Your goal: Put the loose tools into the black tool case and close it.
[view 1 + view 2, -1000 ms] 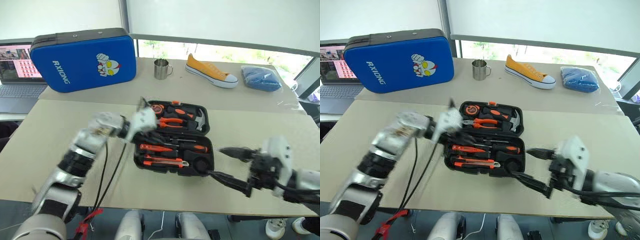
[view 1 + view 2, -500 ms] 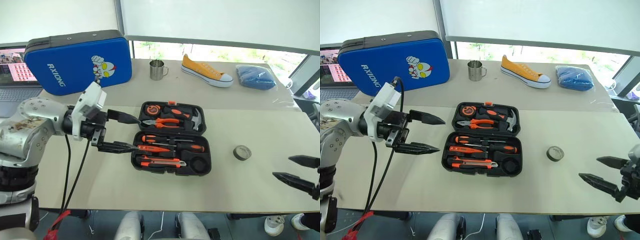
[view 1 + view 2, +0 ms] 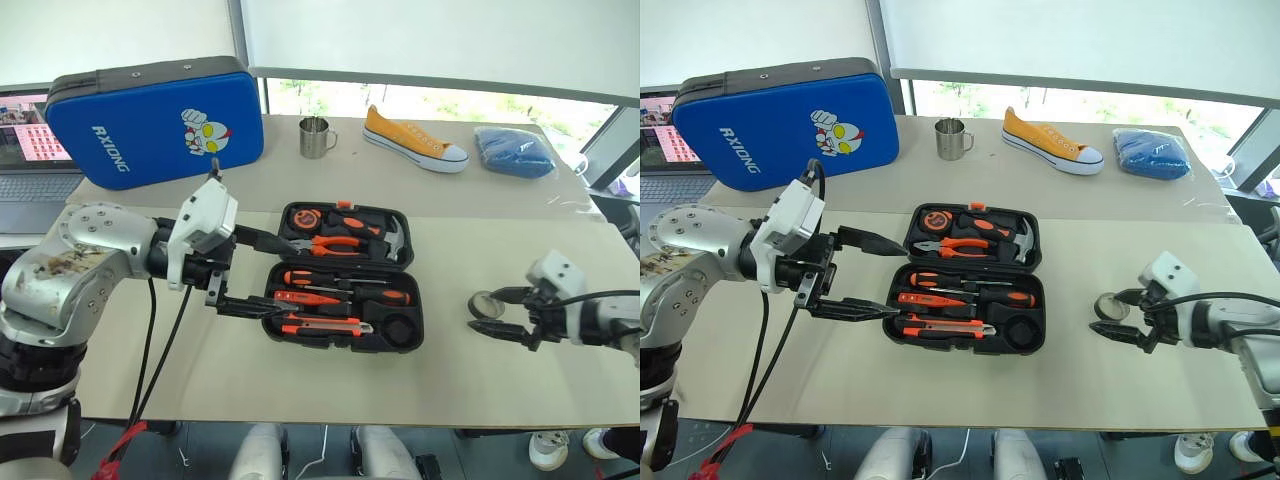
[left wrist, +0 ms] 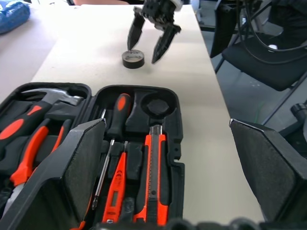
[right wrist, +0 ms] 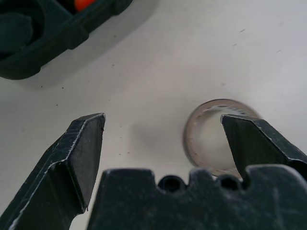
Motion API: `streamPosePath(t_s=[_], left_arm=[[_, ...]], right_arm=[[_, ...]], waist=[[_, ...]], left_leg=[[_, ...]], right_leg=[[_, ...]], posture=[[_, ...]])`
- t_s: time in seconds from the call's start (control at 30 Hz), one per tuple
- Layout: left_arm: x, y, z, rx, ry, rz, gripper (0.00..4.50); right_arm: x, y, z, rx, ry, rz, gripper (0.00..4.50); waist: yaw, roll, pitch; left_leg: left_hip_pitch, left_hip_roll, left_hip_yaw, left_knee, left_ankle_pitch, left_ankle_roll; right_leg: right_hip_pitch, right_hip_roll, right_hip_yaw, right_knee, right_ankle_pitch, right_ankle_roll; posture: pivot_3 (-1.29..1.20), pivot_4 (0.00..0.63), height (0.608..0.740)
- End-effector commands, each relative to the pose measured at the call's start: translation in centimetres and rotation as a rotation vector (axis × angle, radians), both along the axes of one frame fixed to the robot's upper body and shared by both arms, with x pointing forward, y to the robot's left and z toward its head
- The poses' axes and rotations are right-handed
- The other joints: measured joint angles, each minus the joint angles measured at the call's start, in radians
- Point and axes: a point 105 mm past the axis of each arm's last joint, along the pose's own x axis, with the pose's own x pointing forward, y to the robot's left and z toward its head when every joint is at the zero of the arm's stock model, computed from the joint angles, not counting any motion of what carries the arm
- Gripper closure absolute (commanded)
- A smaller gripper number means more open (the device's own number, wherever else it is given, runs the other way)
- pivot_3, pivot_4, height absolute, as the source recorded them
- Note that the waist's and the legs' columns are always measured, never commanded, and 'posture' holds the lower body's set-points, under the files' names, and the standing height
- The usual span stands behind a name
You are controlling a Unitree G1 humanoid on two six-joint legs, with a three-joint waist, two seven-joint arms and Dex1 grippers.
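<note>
Right gripper, jaws spread, is swinging in from the table edge onto the tape roll lying right of the black tool case, while the left gripper, now open-jawed, is hovering beside the filled slots.

Tape roll: one black finger covers its edge at 3 o'clock. Laptop: cut by the frame edge at 9 o'clock, rest behind blue case. Its screen content is too small to read.

Blue case, metal mug, yellow shoe — laptop, blue cloth
</note>
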Motion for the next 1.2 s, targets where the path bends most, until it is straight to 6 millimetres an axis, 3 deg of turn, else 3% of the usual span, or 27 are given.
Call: streamPosePath(t_s=[0.03, 0.2, 0.37, 0.47, 0.6, 0.67, 0.77, 0.9, 1.17, 1.2], left_arm=[[-0.2, -0.3, 0.9, -0.001, -0.071, -0.004, 0.0], [-0.3, -0.5, 1.3, -0.012, -0.075, -0.013, 0.0], [-0.4, -0.6, 0.9, -0.001, -0.079, -0.024, 0.0], [-0.4, -0.5, 0.4, 0.017, -0.085, -0.035, 0.0], [-0.4, -0.6, 0.2, 0.022, -0.086, -0.045, 0.0], [-0.4, -0.7, 0.1, 0.025, -0.086, -0.052, 0.0], [-0.5, -0.9, -0.1, 0.031, -0.086, -0.064, 0.0], [-0.3, -0.9, 0.0, 0.031, -0.094, -0.061, 0.0], [0.0, -0.9, 0.1, 0.032, -0.108, -0.052, 0.0], [0.0, -0.9, 0.1, 0.03, -0.109, -0.052, 0.0]], right_arm=[[1.1, -0.8, -0.4, -0.055, -0.023, -0.046, 1.08], [1.6, -0.8, -0.4, -0.027, -0.047, -0.057, 2.79], [0.6, 0.1, 2.3, 0.016, -0.091, 0.023, 4.49], [-0.2, 2.9, 4.7, 0.103, -0.117, 0.125, 4.49], [-3.1, 9.3, 7.6, 0.242, -0.151, 0.397, 4.49], [-4.4, 11.0, 7.2, 0.214, -0.129, 0.484, 4.49], [-4.7, 13.0, 6.0, 0.177, -0.139, 0.536, 4.49], [-3.5, 13.0, 3.3, 0.013, -0.163, 0.526, 4.49], [-2.3, 12.1, 1.1, -0.091, -0.165, 0.514, 4.49], [-2.5, 12.2, 1.3, -0.072, -0.156, 0.514, 4.12]], waist=[[-0.001, 0.0, 0.0], [-0.005, 0.0, 0.0], [-0.004, 0.0, 0.0], [-0.005, 0.0, 0.0], [-0.008, 0.001, 0.0], [-0.007, 0.001, 0.001], [-0.001, 0.0, 0.001], [0.003, 0.0, 0.001], [0.001, 0.0, 0.001], [0.001, 0.0, 0.001]], left_leg=[[0.0, 0.0, 0.0, 0.0, 0.0, 0.0], [0.001, 0.0, 0.0, 0.0, 0.0, 0.0], [0.001, 0.0, 0.0, 0.0, 0.0, 0.0], [0.001, 0.0, 0.0, 0.0, 0.0, 0.0], [0.001, 0.001, 0.0, -0.001, 0.0, 0.0], [0.001, 0.002, 0.0, -0.001, 0.0, 0.0], [0.001, 0.002, -0.001, -0.001, 0.0, 0.0], [0.0, 0.0, 0.0, 0.001, 0.0, 0.0], [0.0, 0.0, 0.0, 0.001, 0.0, 0.0], [0.0, 0.0, 0.0, 0.001, 0.0, 0.0]], right_leg=[[0.0, 0.0, 0.0, 0.0, 0.0, 0.0], [0.001, 0.001, 0.0, 0.001, 0.0, 0.0], [0.0, 0.001, 0.0, 0.001, 0.0, 0.0], [0.0, 0.0, 0.0, 0.001, 0.0, 0.0], [0.0, 0.002, 0.0, 0.001, 0.0, 0.0], [0.0, 0.002, 0.0, 0.001, 0.0, 0.0], [0.0, 0.001, -0.001, 0.001, 0.0, 0.0], [0.0, 0.0, -0.001, 0.001, 0.0, 0.0], [0.0, 0.001, -0.001, 0.001, 0.0, 0.0], [0.0, 0.001, -0.001, 0.001, 0.0, 0.0]], posture=[[0.0, 0.15, 0.739], [0.0, 0.15, 0.739], [0.0, 0.15, 0.739], [0.0, 0.15, 0.739], [0.0, 0.15, 0.739], [0.0, 0.15, 0.739], [0.0, 0.15, 0.739], [0.0, 0.15, 0.739], [0.0, 0.15, 0.739], [0.0, 0.15, 0.739]])
